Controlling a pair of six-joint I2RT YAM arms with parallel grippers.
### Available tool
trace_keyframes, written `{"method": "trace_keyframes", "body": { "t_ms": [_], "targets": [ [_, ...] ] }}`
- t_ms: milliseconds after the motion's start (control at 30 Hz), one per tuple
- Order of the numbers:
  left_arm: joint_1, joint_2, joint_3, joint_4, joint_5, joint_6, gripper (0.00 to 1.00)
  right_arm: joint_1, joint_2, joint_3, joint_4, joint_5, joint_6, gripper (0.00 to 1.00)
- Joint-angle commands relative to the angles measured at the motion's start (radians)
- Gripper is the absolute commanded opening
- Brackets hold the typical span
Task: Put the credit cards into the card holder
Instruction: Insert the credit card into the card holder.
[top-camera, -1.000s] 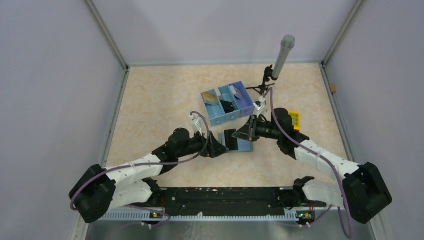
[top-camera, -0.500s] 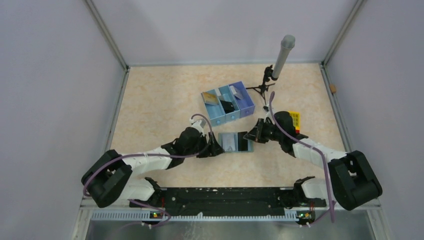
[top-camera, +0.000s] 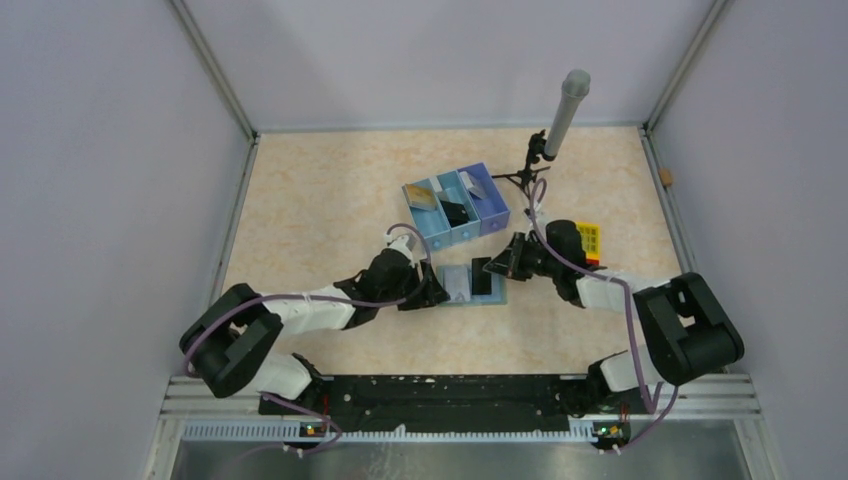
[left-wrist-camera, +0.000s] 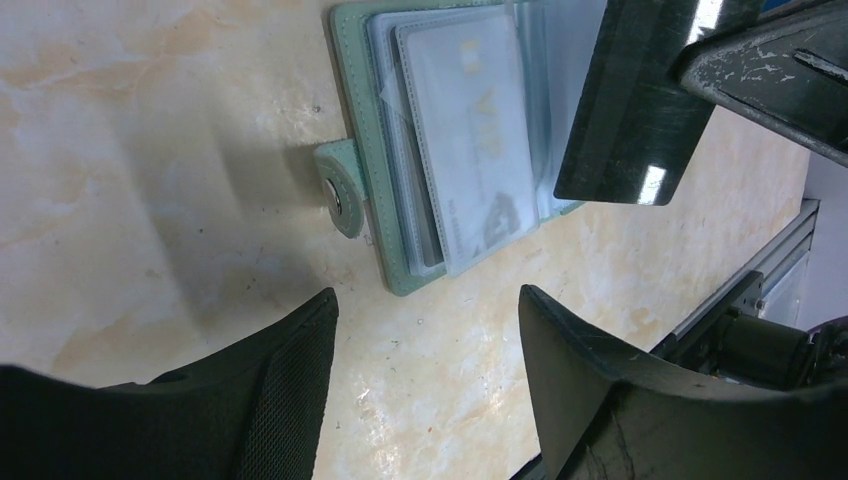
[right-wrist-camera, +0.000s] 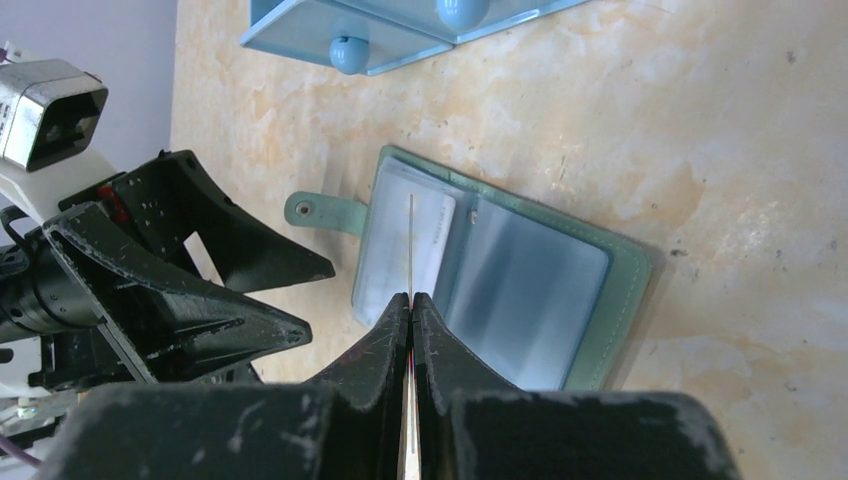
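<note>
The card holder (top-camera: 455, 286) lies open on the table, grey-green rim (left-wrist-camera: 375, 200) with a snap tab, and light blue sleeves (right-wrist-camera: 530, 290). A pale credit card (left-wrist-camera: 470, 130) sits in its left panel. My right gripper (top-camera: 503, 268) (right-wrist-camera: 412, 297) is shut on a black credit card (top-camera: 481, 276) (left-wrist-camera: 625, 110). The card shows edge-on (right-wrist-camera: 411, 240) and stands over the holder near its fold. My left gripper (top-camera: 432, 293) (left-wrist-camera: 428, 300) is open just off the holder's tab edge, with only bare table between its fingers.
A blue three-compartment tray (top-camera: 455, 208) with more cards in it stands just behind the holder. A grey microphone on a small tripod (top-camera: 560, 120) is at the back right. A yellow object (top-camera: 590, 240) lies beside the right arm.
The right gripper has carried the black card from over the holder's left panel toward the fold. The left arm has come down, and its jaws have narrowed a little beside the holder.
</note>
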Motion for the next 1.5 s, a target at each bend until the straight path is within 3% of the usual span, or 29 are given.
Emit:
{"method": "trace_keyframes", "body": {
  "t_ms": [0, 767, 1033, 1467],
  "targets": [
    [0.001, 0.016, 0.043, 0.007, -0.024, 0.014, 0.67, -0.015, 0.036, 0.015, 0.115, -0.023, 0.010, 0.00],
    [0.004, 0.114, 0.079, 0.010, -0.039, 0.040, 0.58, -0.016, 0.169, 0.019, 0.216, -0.022, 0.053, 0.00],
    [0.004, 0.156, 0.091, 0.025, -0.020, 0.037, 0.47, -0.015, 0.212, -0.024, 0.243, 0.010, 0.096, 0.00],
    [0.004, 0.201, 0.111, -0.004, -0.025, 0.048, 0.22, -0.007, 0.286, -0.062, 0.328, 0.009, 0.155, 0.00]
  ]
}}
